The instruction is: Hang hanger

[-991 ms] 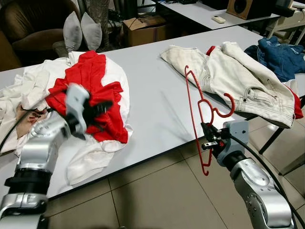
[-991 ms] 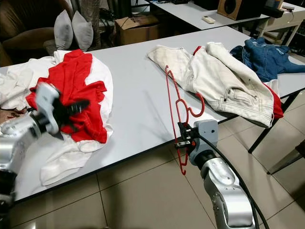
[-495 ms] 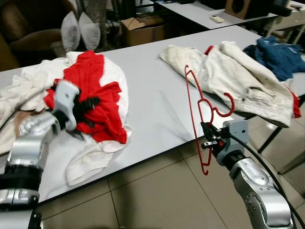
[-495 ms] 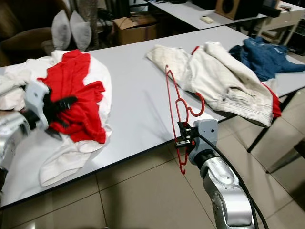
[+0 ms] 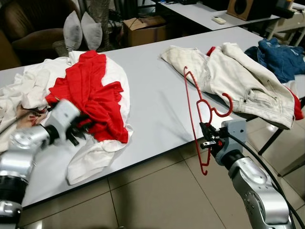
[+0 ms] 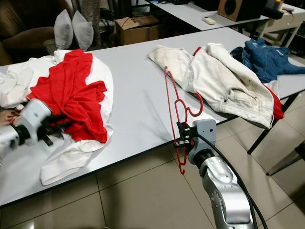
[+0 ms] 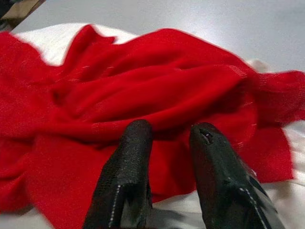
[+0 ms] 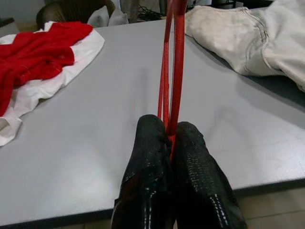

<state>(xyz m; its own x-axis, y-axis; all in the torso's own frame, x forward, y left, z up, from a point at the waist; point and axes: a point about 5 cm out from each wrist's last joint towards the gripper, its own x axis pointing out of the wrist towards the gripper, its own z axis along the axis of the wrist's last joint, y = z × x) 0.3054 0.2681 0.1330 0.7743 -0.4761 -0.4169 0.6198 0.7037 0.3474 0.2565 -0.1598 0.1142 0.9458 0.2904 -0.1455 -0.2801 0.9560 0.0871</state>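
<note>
A thin red plastic hanger stands upright at the table's front edge, hook pointing right. My right gripper is shut on its lower bar, the two black fingers pinching the red strip. A red and white shirt lies bunched on the left of the grey table. My left gripper hovers at the red cloth's near edge. In the left wrist view its fingers stand slightly apart, open, just over the red fabric, holding nothing.
Cream trousers lie at the table's right end, a blue denim garment beyond them. More white clothes are heaped at far left. A cardboard box, grey cushions and a second table stand behind. Tiled floor lies in front.
My left arm has dropped lower and drawn back toward the table's near left, its gripper now at the edge of the red shirt. The right gripper and hanger have barely moved.
</note>
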